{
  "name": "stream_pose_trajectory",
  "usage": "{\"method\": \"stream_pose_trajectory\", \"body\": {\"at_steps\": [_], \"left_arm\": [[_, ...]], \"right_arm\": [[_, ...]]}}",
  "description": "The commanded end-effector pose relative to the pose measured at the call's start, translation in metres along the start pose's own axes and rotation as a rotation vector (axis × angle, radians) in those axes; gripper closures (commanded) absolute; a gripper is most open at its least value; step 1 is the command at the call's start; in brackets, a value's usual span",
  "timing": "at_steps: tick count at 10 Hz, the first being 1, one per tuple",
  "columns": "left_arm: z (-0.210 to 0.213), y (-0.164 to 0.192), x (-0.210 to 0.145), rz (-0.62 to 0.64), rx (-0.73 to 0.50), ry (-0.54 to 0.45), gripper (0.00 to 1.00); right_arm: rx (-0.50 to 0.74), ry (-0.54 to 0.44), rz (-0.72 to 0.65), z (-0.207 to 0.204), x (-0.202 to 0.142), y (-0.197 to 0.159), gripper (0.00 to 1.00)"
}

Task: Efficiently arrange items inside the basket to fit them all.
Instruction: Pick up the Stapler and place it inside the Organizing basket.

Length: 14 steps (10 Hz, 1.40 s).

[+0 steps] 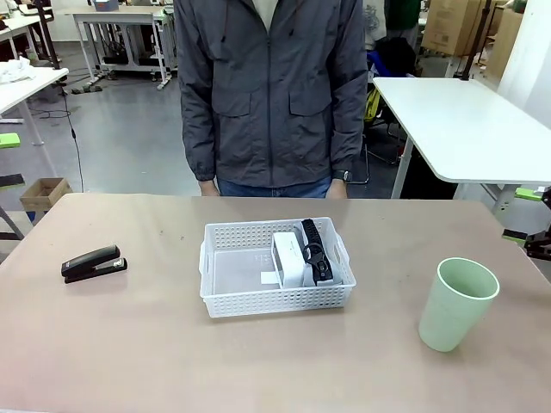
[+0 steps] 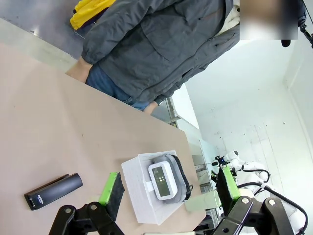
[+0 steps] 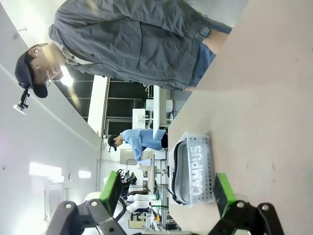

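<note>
- Step in hand, as we read it: mid-packing. Basket [image 1: 277, 301] sits mid-table w/ white box [image 1: 288, 258] and pouch [image 1: 315, 251] side by side in its right half. Its left half is bare.
- Stapler [image 1: 95, 264] lies on table [image 1: 172, 361], well left of basket. Cup [image 1: 457, 303] stands upright, well right of it. Both are outside, so 2 of 4 items are left to go in.
- Left gripper [image 2: 168, 174]: released, jaws spread wide, nothing btwn the pads [image 2: 111, 192]. It hangs high over the table, looking toward the basket.
- Right gripper [image 3: 167, 175]: also spread wide and empty.
- Left wrist view: stapler [image 2: 53, 191] lies outside the picture-left finger and far below it, not btwn the jaws. Basket shows in the gap btwn the fingers but well apart from them, no contact.
- Right wrist view: basket [image 3: 200, 169] w/ pouch [image 3: 178, 171] shows btwn the fingers, nearer the picture-right one, again well apart.
- Nxt move, our judgement: left arm swings over the stapler, sets jaws across its narrow body, drops and closes. The cup is on the right arm's side.
- Free half looks wide enough for both if the stapler goes along the wall. The cup is tall, so we expect its rim to stand above the basket wall.
- Person stands at the far edge, hands down, not taking part.
</note>
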<state>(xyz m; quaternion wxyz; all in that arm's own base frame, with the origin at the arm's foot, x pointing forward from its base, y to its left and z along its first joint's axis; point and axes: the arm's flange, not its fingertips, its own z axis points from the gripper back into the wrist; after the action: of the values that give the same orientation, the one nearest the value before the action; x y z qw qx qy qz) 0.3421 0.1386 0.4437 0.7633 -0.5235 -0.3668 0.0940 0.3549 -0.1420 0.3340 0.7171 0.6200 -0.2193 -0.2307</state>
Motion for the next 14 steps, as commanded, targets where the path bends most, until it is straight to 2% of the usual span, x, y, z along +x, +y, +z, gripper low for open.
{"method": "stream_pose_trajectory", "body": {"at_steps": [1,4,7,8,10,12,14], "left_arm": [[0.000,-0.001,-0.001,-0.006,-0.012,-0.002,0.00],[0.000,0.000,0.000,0.000,0.000,0.000,0.00],[-0.015,-0.026,-0.003,0.136,0.306,0.359,0.00],[-0.030,-0.027,0.000,0.153,0.460,0.396,0.00],[-0.066,-0.029,0.000,0.114,0.671,0.542,0.00],[-0.106,-0.025,-0.007,0.047,0.936,0.601,0.00],[-0.133,-0.016,-0.018,-0.030,1.063,0.593,0.00]], "right_arm": [[-0.001,0.011,-0.020,0.005,-0.003,0.005,0.00],[-0.001,0.011,-0.020,0.005,-0.003,0.005,0.00],[-0.001,0.011,-0.020,0.005,-0.003,0.005,0.00],[-0.001,0.011,-0.020,0.005,-0.003,0.005,0.00],[-0.001,0.011,-0.020,0.005,-0.003,0.005,0.00],[-0.001,0.011,-0.020,0.005,-0.003,0.005,0.00],[-0.001,0.011,-0.020,0.005,-0.003,0.005,0.00]]}}
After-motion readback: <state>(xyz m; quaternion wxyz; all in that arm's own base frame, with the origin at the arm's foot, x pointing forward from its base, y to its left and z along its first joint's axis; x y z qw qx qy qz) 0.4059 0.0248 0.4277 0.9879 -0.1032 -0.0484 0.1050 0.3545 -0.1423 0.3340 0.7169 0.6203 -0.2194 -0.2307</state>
